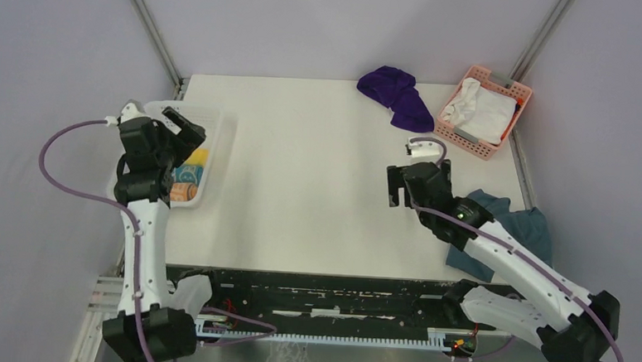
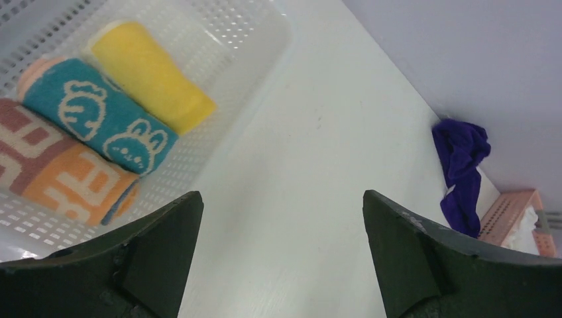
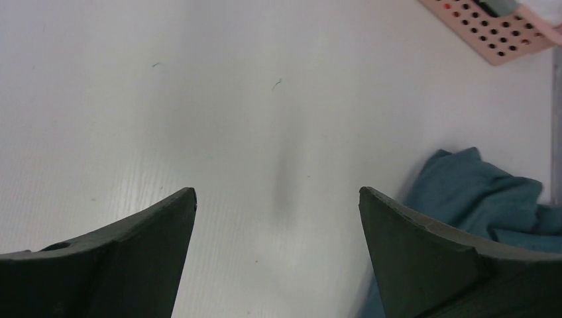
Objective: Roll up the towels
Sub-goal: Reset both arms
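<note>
Left jaws: spread wide apart, nothing between them. In the top view they sit over the white perforated basket (image 1: 218, 122) at the left edge of the tabletop (image 1: 302, 163).

Inside that basket (image 2: 252, 40), three rolled towels lie side by side, each touching the next:
- pale yellow roll (image 2: 149, 76), uppermost in the left wrist frame
- teal roll with white rabbit faces (image 2: 99, 122), in the middle
- peach-orange printed roll (image 2: 59, 175), at lower left of the frame

Deep purple towel (image 1: 397, 96): unrolled, in a crumpled heap at the upper centre-right of the top view, on the tabletop just left of the pink basket (image 1: 524, 94). It also shows at the right side of the left wrist frame (image 2: 462, 165).

White cloth (image 1: 481, 109): bunched inside the pink basket.

Right jaws: wide apart, empty, over bare tabletop right of centre.

Dull blue-grey cloth (image 3: 477, 192): rumpled at lower right of the right wrist frame, near the tabletop's right edge, partly under the right arm (image 1: 504, 257) in the top view.
</note>
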